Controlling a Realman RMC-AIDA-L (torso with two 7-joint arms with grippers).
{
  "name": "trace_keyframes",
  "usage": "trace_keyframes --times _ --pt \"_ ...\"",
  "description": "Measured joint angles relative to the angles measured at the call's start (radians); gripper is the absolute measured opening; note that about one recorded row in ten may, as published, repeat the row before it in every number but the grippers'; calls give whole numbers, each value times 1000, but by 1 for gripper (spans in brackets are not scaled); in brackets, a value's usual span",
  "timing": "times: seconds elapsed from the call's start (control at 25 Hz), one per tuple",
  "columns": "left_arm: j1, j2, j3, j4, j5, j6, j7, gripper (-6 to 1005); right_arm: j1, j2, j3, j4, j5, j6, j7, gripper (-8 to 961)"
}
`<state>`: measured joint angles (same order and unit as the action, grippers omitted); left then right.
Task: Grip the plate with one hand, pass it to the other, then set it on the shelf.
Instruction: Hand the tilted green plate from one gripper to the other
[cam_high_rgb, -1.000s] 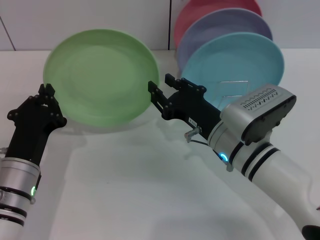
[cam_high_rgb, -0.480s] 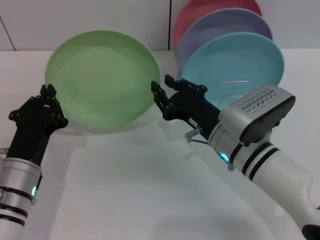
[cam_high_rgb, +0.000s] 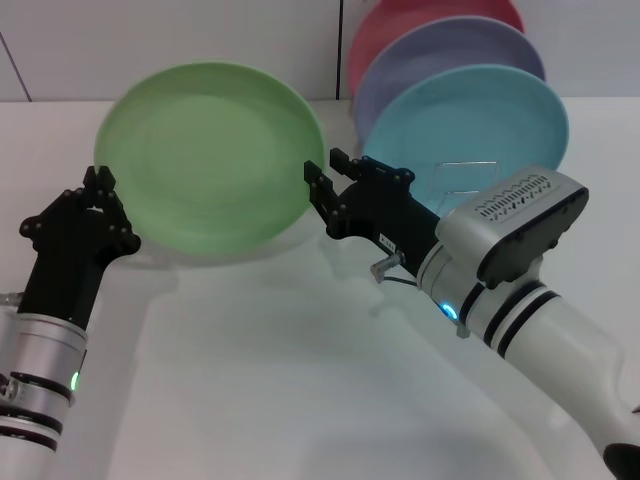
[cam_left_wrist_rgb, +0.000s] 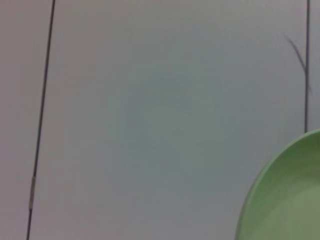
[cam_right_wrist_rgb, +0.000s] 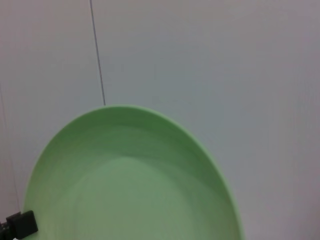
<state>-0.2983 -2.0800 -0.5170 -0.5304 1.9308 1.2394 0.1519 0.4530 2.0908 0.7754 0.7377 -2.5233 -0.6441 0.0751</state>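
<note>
The white desk (cam_high_rgb: 300, 400) fills the lower part of the head view, with a pale panelled wall (cam_high_rgb: 200, 40) rising behind it. Above the desk, left of centre, the light green plate (cam_high_rgb: 213, 160) is held up off the surface, tilted so its hollow face looks toward the head camera; its shadow falls on the desk just below its lower rim. In the right wrist view the same plate fills the lower half against the wall, and in the left wrist view only an arc of its rim shows in one corner.

The right arm — the bulky white one with the grey vented box (cam_high_rgb: 515, 225) at its wrist — reaches in from the lower right. Its right claw (cam_high_rgb: 322, 183) sits at the plate's right rim, the black fingers spread with the rim at or between them; whether they press on it I cannot tell.

The left arm, slim with silver and white bands, comes up from the lower left corner. Its left claw (cam_high_rgb: 100, 190) meets the plate's lower left rim, fingers pinching the edge and carrying the plate.

Behind the right claw, at the back right of the desk, three more plates stand on edge, overlapping — a turquoise-blue plate (cam_high_rgb: 480, 120) nearest, a lavender plate (cam_high_rgb: 440, 50) behind it, a pink plate (cam_high_rgb: 400, 25) farthest back. In front of the turquoise one, a thin upright loop of the silver wire shelf (cam_high_rgb: 462, 175) shows, the rest hidden by the right arm.
</note>
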Motion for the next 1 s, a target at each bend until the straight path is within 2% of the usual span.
trace_keyframes --times 1.0 --pt "3 0 10 -27 -90 0 77 30 78 2 -5 -52 26 10 0 315"
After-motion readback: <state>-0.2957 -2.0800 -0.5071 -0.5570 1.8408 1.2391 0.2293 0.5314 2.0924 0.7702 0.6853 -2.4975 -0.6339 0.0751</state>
